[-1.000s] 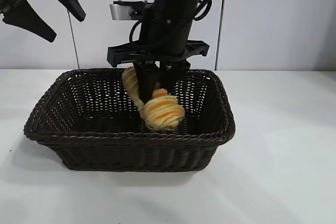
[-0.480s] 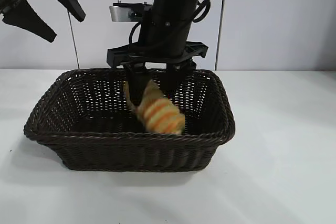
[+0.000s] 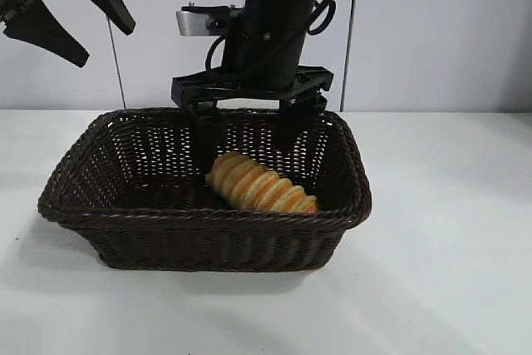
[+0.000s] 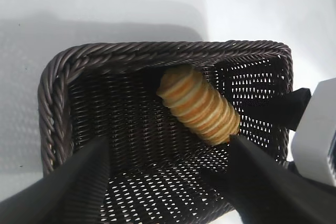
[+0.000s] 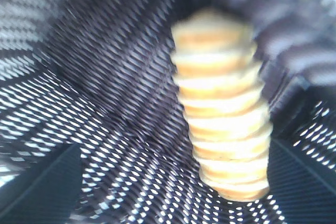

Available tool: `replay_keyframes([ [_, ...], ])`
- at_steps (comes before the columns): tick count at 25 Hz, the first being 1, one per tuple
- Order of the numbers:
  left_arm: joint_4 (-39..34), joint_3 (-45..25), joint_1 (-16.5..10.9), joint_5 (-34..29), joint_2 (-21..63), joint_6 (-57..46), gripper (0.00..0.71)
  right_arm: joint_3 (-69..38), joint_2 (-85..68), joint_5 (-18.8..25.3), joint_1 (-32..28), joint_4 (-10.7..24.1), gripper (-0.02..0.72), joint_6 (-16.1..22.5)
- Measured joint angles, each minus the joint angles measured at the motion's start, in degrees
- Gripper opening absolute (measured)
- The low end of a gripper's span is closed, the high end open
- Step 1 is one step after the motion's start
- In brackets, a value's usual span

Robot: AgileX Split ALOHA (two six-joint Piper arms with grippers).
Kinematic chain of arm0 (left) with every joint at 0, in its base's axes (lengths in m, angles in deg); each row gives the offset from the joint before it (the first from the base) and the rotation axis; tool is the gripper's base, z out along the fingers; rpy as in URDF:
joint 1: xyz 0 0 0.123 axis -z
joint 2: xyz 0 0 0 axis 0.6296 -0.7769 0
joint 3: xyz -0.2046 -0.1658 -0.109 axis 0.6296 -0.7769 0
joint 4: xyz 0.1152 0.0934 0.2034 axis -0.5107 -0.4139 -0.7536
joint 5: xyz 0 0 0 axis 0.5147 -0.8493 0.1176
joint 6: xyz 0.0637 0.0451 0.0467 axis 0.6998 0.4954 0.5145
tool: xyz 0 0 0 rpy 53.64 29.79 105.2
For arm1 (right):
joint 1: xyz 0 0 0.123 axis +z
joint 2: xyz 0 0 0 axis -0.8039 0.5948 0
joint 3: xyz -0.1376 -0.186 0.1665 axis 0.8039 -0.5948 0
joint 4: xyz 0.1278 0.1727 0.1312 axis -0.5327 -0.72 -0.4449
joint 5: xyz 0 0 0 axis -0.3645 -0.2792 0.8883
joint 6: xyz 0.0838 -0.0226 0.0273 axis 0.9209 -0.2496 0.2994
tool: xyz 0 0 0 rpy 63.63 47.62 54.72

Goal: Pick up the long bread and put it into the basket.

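The long bread (image 3: 260, 186), a golden ridged loaf with orange stripes, lies slantwise on the floor of the dark wicker basket (image 3: 166, 243), toward its front right. My right gripper (image 3: 249, 151) hangs open just above it inside the basket, one finger on each side, holding nothing. The right wrist view shows the bread (image 5: 226, 129) lying free on the weave, close to one finger of the right gripper (image 5: 173, 150). My left gripper (image 3: 106, 46) stays open and empty high at the upper left. From there the left gripper (image 4: 168, 145) looks down on the bread (image 4: 199, 106) in the basket (image 4: 131, 53).
The basket stands in the middle of a white table (image 3: 449, 247), with a pale wall behind. A thin vertical rod (image 3: 116, 64) rises behind the basket's left end, another (image 3: 351, 39) behind its right end. The right arm's dark column (image 3: 274, 14) stands over the basket's back rim.
The right gripper opened and let go of the bread. The loaf, held tilted on end before, dropped and now lies flat on the basket floor. The left arm did not move.
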Motion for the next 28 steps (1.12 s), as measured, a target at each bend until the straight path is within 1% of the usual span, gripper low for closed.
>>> replay_keyframes([
  [4, -0.02, 0.00, 0.00, 0.00, 0.00, 0.06, 0.471, 5.93, 0.00, 1.33, 0.00, 0.57, 0.684, 0.00],
  [7, -0.02, 0.00, 0.00, -0.12, 0.00, 0.06, 0.471, 9.50, 0.00, 1.51, 0.00, 0.65, 0.684, 0.07],
  [13, -0.02, 0.00, 0.00, -0.39, 0.00, 0.06, 0.471, 10.83, 0.00, 1.96, -0.63, 0.64, 0.684, 0.12],
  [18, -0.02, 0.00, 0.00, -0.39, 0.00, 0.17, 0.471, 10.83, 0.00, 1.96, -4.39, 0.31, 0.684, 0.24],
  [23, -0.02, 0.00, 0.00, -0.39, 0.00, 0.34, 0.471, 10.83, 0.00, 1.96, -9.47, -1.33, 0.684, -0.20],
  [28, -0.07, 0.00, 0.00, -0.39, 0.00, 0.36, 0.471, 10.83, 0.00, 1.96, -15.21, -1.50, 0.684, -1.75],
])
